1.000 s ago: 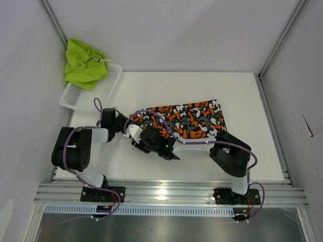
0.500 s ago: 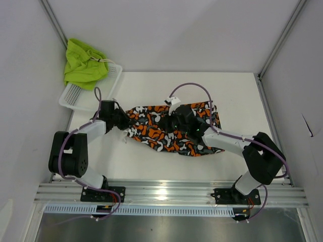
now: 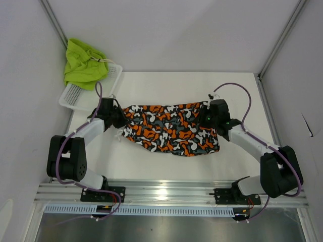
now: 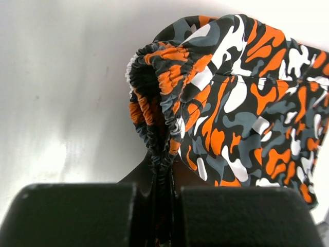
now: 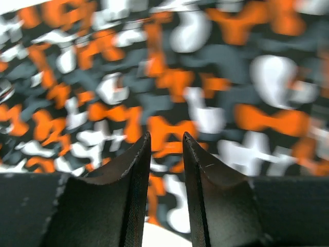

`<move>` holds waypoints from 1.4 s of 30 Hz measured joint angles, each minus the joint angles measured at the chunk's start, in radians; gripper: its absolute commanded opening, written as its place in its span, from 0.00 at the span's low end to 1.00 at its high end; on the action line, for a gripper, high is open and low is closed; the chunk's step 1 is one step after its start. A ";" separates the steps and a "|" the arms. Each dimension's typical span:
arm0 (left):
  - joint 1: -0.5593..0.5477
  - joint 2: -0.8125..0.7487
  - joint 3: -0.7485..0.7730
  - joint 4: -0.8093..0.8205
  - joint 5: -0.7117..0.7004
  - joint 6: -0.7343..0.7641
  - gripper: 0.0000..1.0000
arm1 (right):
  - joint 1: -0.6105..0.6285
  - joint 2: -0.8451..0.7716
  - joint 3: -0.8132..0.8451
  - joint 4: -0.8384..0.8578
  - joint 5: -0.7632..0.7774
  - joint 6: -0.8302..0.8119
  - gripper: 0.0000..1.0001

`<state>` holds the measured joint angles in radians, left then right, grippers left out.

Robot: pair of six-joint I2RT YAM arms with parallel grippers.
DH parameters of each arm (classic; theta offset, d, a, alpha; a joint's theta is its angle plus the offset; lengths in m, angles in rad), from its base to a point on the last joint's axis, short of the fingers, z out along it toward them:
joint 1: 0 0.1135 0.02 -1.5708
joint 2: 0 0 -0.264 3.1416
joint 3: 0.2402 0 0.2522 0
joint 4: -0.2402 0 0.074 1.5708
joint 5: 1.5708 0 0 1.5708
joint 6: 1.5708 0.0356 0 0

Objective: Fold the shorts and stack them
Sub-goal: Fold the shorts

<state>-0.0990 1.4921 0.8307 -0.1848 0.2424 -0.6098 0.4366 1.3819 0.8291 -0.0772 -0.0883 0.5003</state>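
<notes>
Far left: heaped over the rim of the white mesh basket (image 3: 75, 97), the lime green shorts (image 3: 83, 63), off the counter (image 3: 176, 91) altogether. Likely to snag the white drawstring (image 3: 104, 61) in the plastic grid on the way out.

Next along: left claw (image 4: 163, 172) clamped tight on the gathered elastic waistband (image 4: 157, 103) of the camo shorts (image 3: 171, 132). Could slip free under a hard sideways pull, or drag the cloth into a bunch.

Middle of the counter: camo shorts spread out but rumpled, lower edge curved and uneven. Bound to fold crooked unless smoothed flat first.

Right: right claw (image 5: 165, 149) over the far end of the print, parted by a narrow gap, nothing seen pinched. Might close on one layer only, or on none.

Thin, limp cloth in orange, black, grey and white blotches; ruched waistband; smooth pale counter.
</notes>
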 measured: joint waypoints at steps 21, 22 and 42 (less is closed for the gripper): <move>0.000 -0.001 0.001 -0.013 -0.101 0.097 0.00 | -0.264 0.158 -0.053 -0.119 -0.118 -0.026 0.44; 0.000 -0.001 0.001 -0.013 -0.102 0.097 0.00 | -0.268 0.169 -0.053 -0.115 -0.124 -0.028 0.44; 0.000 -0.003 0.001 -0.013 -0.109 0.098 0.00 | -0.287 0.192 -0.058 -0.078 -0.165 -0.064 0.49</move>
<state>-0.0994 1.4887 0.8314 -0.1974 0.1333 -0.5114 0.1497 1.5738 0.7715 -0.1555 -0.2535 0.4366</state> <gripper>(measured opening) 0.039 0.491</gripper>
